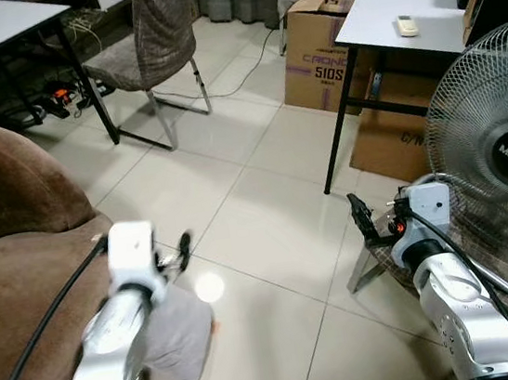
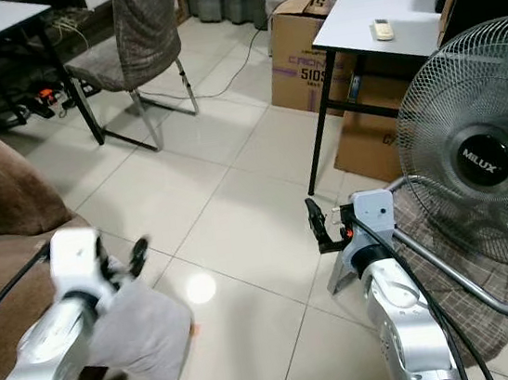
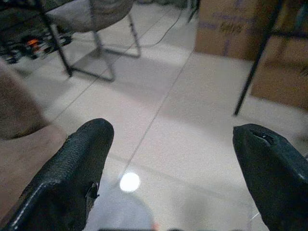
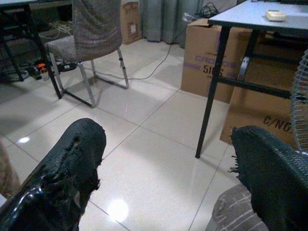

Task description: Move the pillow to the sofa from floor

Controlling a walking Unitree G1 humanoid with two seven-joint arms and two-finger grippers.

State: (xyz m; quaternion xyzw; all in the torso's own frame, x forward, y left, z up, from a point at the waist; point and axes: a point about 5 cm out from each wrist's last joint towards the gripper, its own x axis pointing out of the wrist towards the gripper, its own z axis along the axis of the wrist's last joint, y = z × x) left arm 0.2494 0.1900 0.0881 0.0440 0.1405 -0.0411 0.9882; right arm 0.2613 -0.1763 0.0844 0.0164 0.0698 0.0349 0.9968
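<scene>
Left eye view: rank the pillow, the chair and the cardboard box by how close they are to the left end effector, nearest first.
From the left end effector:
1. Pillow, grey, on the floor just below it beside the sofa.
2. Chair, farther back across the tiles, slightly to the left.
3. Cardboard box, farthest, back and to the right by the table.

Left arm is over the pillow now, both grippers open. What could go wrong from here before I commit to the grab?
1. The left gripper hangs open above the grey pillow; pinching only a soft corner may let it slip out during the lift.
2. The brown sofa arm sits right beside the left arm, so a swing toward it could snag.
3. The right gripper is close to the standing fan; moving it could knock the fan.
</scene>
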